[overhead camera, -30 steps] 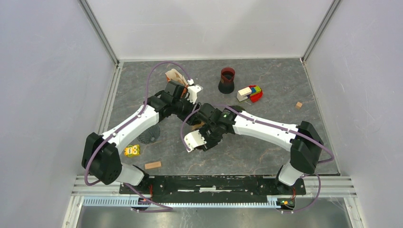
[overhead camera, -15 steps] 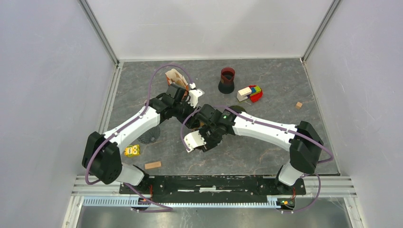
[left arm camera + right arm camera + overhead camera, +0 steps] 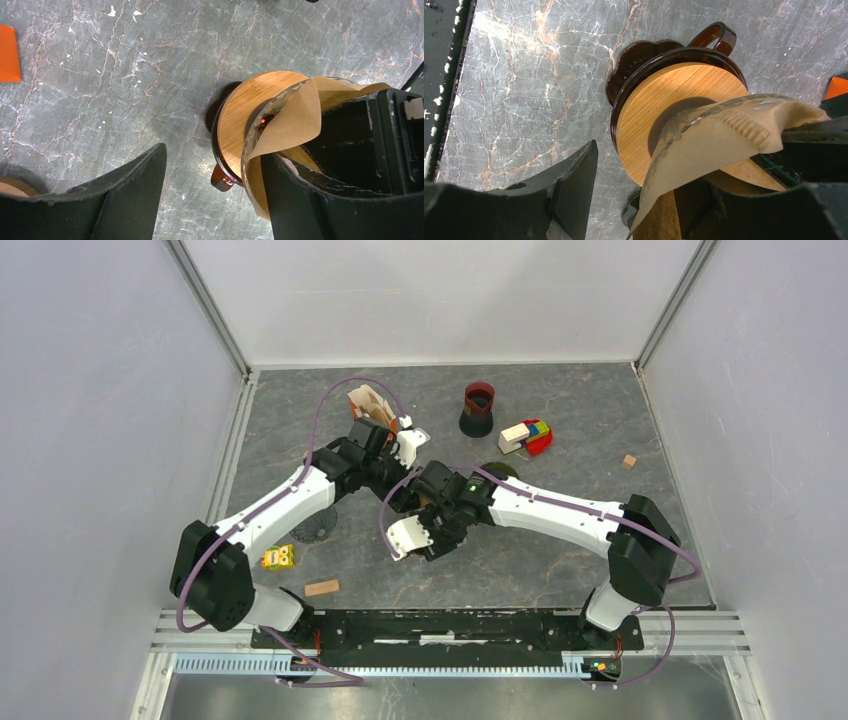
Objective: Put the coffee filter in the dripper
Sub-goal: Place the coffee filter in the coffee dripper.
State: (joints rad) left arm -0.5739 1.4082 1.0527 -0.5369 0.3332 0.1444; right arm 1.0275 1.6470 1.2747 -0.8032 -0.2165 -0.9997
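Left pincer (image 3: 212, 160): wide, finger touching coffee filter (image 3: 292, 125), 3 o'clock.
Right pincer (image 3: 644, 170): wide, empty.
Risk: your retreat drags it off dripper (image 3: 240, 112).

Top: fixed high behind the arm bases (image 3: 265, 608), looking down over the whole counter (image 3: 580, 410).
Left wrist: close above the dripper (image 3: 240, 115), facing down.
Right wrist: equally close, facing down from the opposite side.
Shared: both wrist views hold dripper, filter (image 3: 295, 125), counter patch.
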